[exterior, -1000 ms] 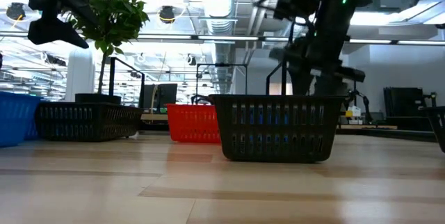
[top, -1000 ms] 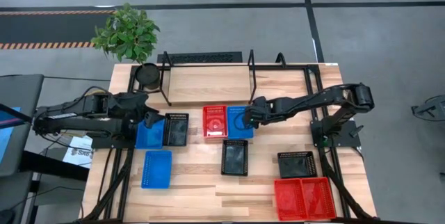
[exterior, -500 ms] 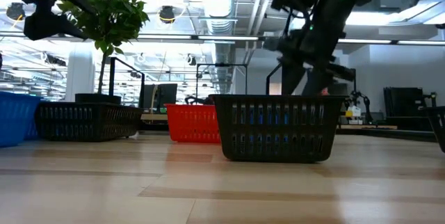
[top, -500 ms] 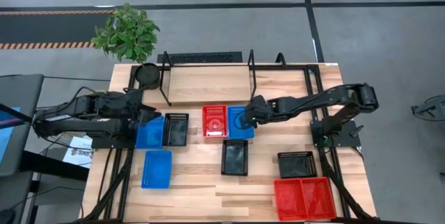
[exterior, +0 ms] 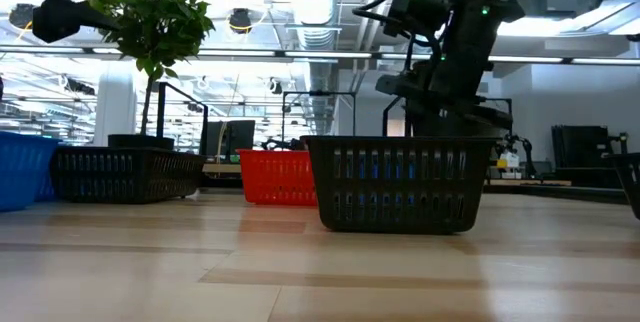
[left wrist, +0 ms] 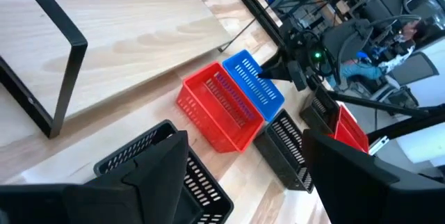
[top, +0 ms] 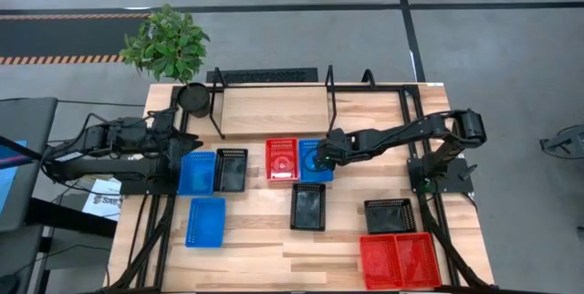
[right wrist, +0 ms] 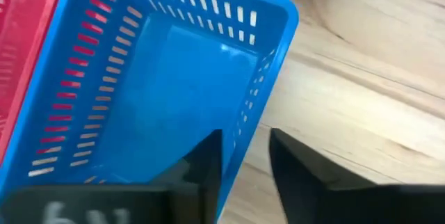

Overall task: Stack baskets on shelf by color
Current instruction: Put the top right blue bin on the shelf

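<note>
Right gripper [top: 317,157] down at the middle of the table, astride the long outer wall of a blue basket [top: 315,168]: one dark finger [right wrist: 208,165] inside the basket, the other just outside, over bare wood. Narrow gap between the fingers, the wall's rim in that gap; cannot tell whether they press on it. Basket flat on the tabletop [top: 265,248], just toward 1 o'clock from the table's centre, side by side with a red basket [top: 282,159] at its 9 o'clock.

Left gripper [top: 187,139] raised over the table's 10 o'clock side, fingers spread wide, holding nothing. Just toward 6 o'clock of it, a second blue basket [top: 196,173] with a black basket [top: 230,169] close beside it.

Shelf [top: 274,110] across the table's 12 o'clock edge: a pale wood board inside thin black tube hoops, with no baskets on the board. Round black pot [top: 192,99] at the shelf's 9 o'clock end, leafy plant [top: 169,43] beyond it.

Other baskets spread over the near half of the table: a black one [top: 307,206] at 6 o'clock of the centre, a blue one [top: 205,221] at 8 o'clock, another black one [top: 390,215] at 4 o'clock, and two red ones [top: 400,259] side by side at the 5 o'clock corner.
</note>
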